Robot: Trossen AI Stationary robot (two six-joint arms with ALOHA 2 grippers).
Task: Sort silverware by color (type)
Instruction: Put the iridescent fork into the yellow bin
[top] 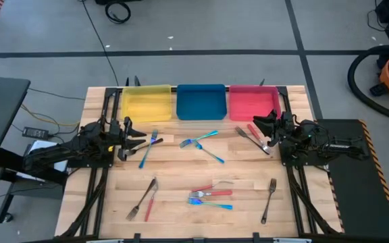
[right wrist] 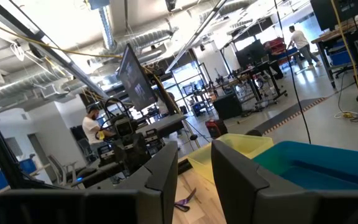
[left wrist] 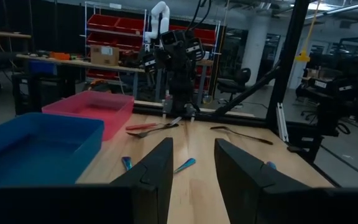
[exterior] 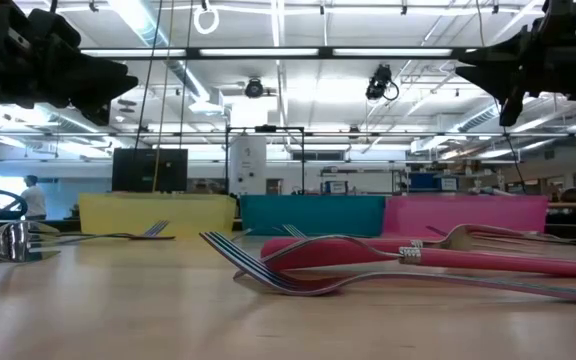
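The silverware lies scattered flat on the wooden table. Blue-handled pieces (top: 147, 150) (top: 200, 138) (top: 212, 154) lie in the far half. A red-handled and a grey piece (top: 252, 138) lie at the right. A grey fork and a red knife (top: 145, 200), a red and blue cluster (top: 211, 196) and a grey fork (top: 269, 200) lie near the front. My left gripper (top: 142, 140) (left wrist: 193, 165) hovers open beside the blue pieces at the left. My right gripper (top: 257, 125) (right wrist: 194, 168) hovers open over the red and grey pair. Both are well above the table in the low view.
Three trays stand side by side along the far edge: yellow (top: 144, 102), blue (top: 200, 101), red (top: 253, 102). Both arm bases sit at the table's left and right edges. People stand in the room beyond (right wrist: 93, 129). In the low view a red-handled fork (exterior: 418, 255) lies close.
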